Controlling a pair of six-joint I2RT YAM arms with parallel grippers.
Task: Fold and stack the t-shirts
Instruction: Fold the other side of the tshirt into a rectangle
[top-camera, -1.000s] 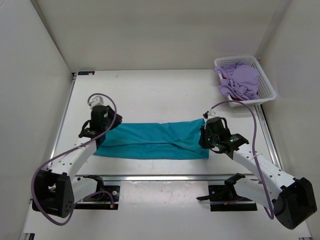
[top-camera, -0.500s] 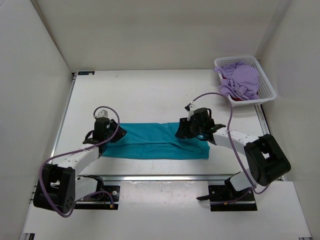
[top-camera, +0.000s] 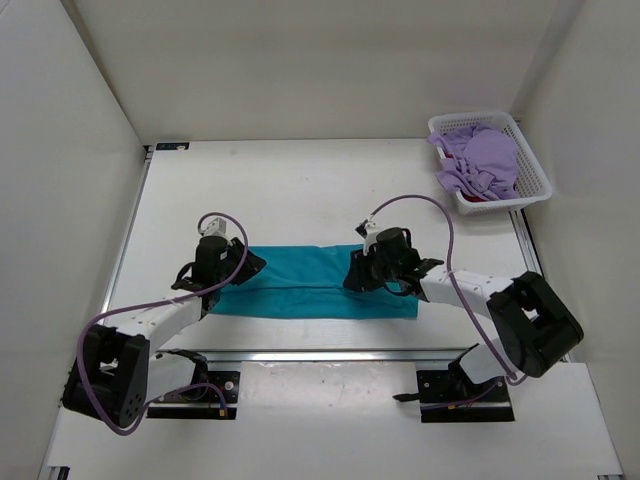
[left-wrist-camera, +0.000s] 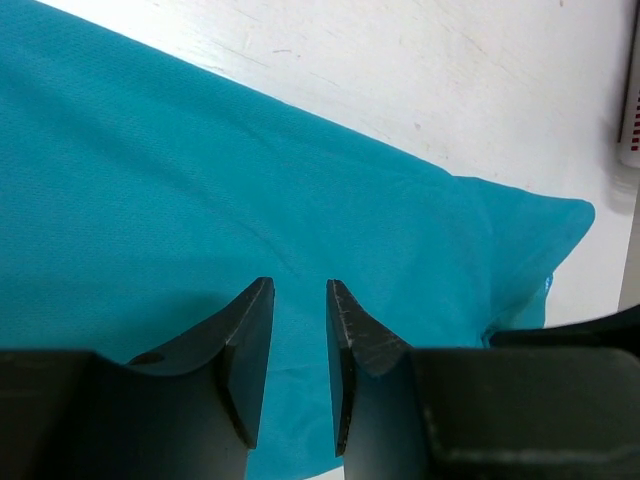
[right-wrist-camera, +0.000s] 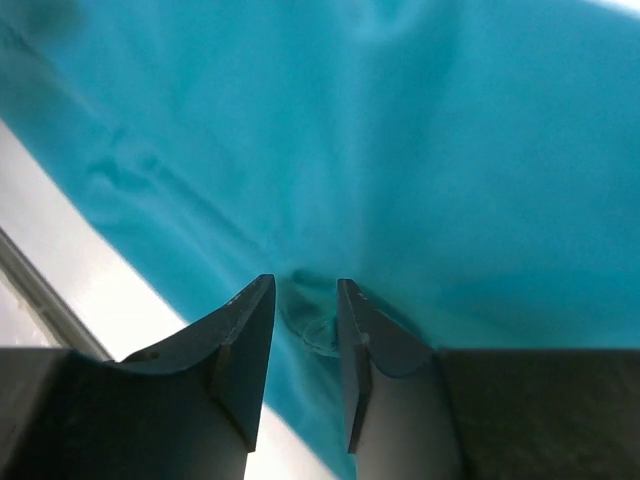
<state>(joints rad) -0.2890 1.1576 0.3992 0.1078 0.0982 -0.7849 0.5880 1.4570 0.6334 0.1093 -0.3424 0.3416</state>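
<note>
A teal t-shirt (top-camera: 300, 285) lies folded into a long strip across the near middle of the table. My left gripper (top-camera: 240, 265) hovers over the strip's left end. In the left wrist view the left gripper (left-wrist-camera: 298, 285) is open a little, with flat teal cloth (left-wrist-camera: 200, 180) below and nothing between the fingers. My right gripper (top-camera: 358, 272) is low over the strip, right of its middle. In the right wrist view the right gripper (right-wrist-camera: 305, 285) is open, and a small pucker of the teal cloth (right-wrist-camera: 400, 120) sits between its fingertips. A lavender t-shirt (top-camera: 480, 160) is heaped in the basket, with a sliver of dark red cloth (top-camera: 480, 199) under it.
The white mesh basket (top-camera: 532, 155) stands at the table's far right corner. White walls close in the table on the left, back and right. A metal rail (top-camera: 330, 352) runs along the near edge in front of the arm bases.
My right gripper has swung left from the strip's right end to near its middle, and it has gone from shut to open. My left gripper has slid a little right over the left end.
</note>
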